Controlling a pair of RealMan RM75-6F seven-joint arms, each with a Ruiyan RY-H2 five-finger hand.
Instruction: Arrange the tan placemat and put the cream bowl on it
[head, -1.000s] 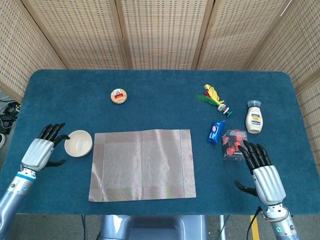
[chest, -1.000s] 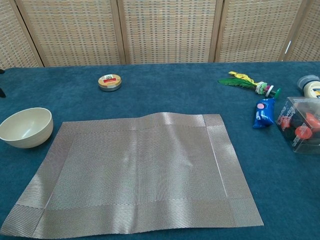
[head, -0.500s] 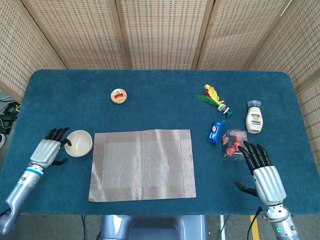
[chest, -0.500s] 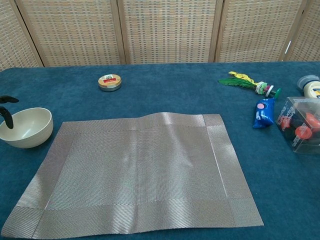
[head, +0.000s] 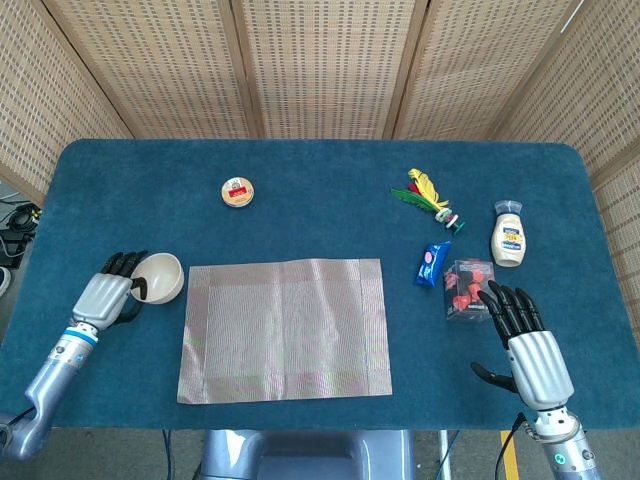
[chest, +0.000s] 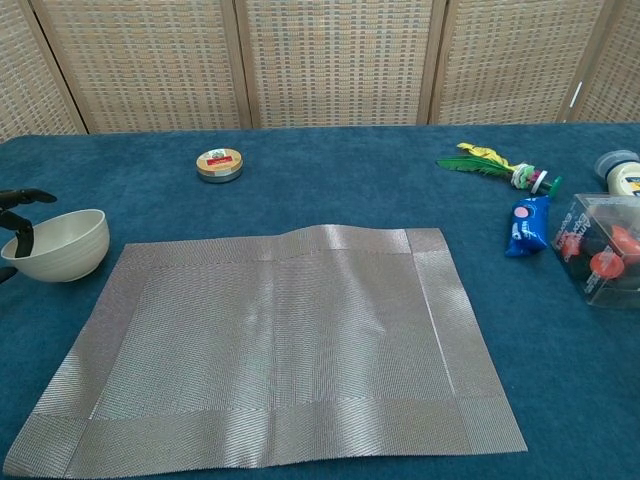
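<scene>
Near edge of the tabletop (head: 330, 170), right corner: my right robot hand (head: 527, 340), palm down, fingers spread wide, holding nothing; parked well apart from the work, I judge, because the bowl lies on the other side.

Near edge, centre: tan placemat (head: 285, 328), lying flat and roughly square to the tabletop's near edge, with a slight ripple along its far border. Nothing stands on it. It looks arranged enough to receive the bowl.

Left edge: my left robot hand (head: 108, 293), closed on the cream bowl (head: 160, 277), a finger hooked inside the rim and thumb against the outer wall. The bowl sits tilted just beside the placemat's far left corner, not yet over it. The rim pinch, in my estimate, suits a short carry rightward onto the mat.

Right side, beyond my right robot hand: clear box (head: 466, 290) with red pieces inside; blue packet (head: 431, 263) just beside it; squat white bottle (head: 509, 236) near the right edge.

Farther: feathered toy (head: 430, 197), right of centre; small round tin (head: 237, 191), left of centre. All of these stand off the mat's footprint.
</scene>
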